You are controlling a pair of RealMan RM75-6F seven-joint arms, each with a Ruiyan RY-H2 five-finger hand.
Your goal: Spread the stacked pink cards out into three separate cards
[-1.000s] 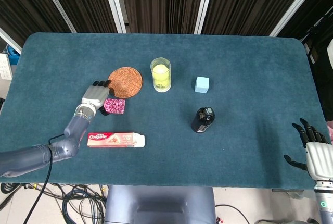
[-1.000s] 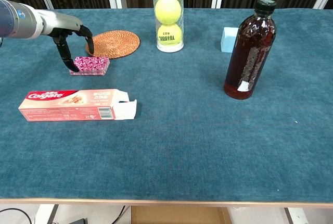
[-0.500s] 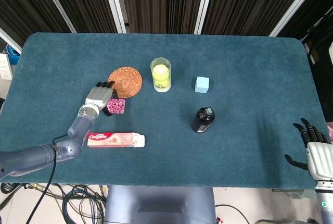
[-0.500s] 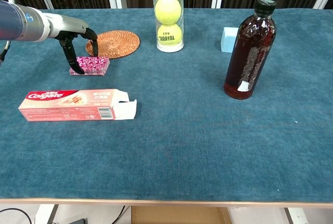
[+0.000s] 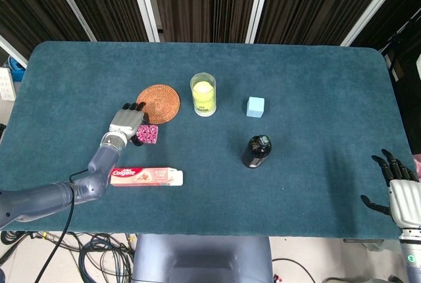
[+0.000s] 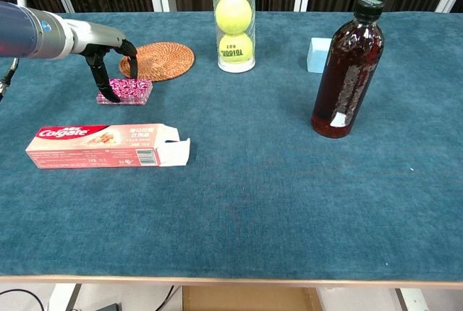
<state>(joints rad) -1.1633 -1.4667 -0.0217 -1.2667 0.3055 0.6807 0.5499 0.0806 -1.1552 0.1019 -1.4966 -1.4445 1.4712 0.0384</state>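
Observation:
The stacked pink cards [image 6: 132,90] lie as one patterned block on the teal cloth, just in front of the woven coaster. From above, only the right part of the stack [image 5: 150,134] shows past my left hand. My left hand [image 6: 108,58] arches over the stack's left end. Its thumb [image 6: 110,94] sits against the near side and its other fingers [image 6: 133,71] come down at the far side, pinching the stack, which still rests on the table. My right hand [image 5: 398,191] hangs off the table's front right corner, fingers spread, holding nothing.
A round woven coaster [image 6: 157,61] lies right behind the cards. A toothpaste box [image 6: 108,146] with an open flap lies in front of them. A clear tube of tennis balls [image 6: 234,25], a light blue cube [image 6: 317,54] and a dark bottle [image 6: 346,72] stand further right.
My left hand has slid a little to the right over the stack, covering more of it, and its fingers have closed in on its left end. The right hand has not moved.

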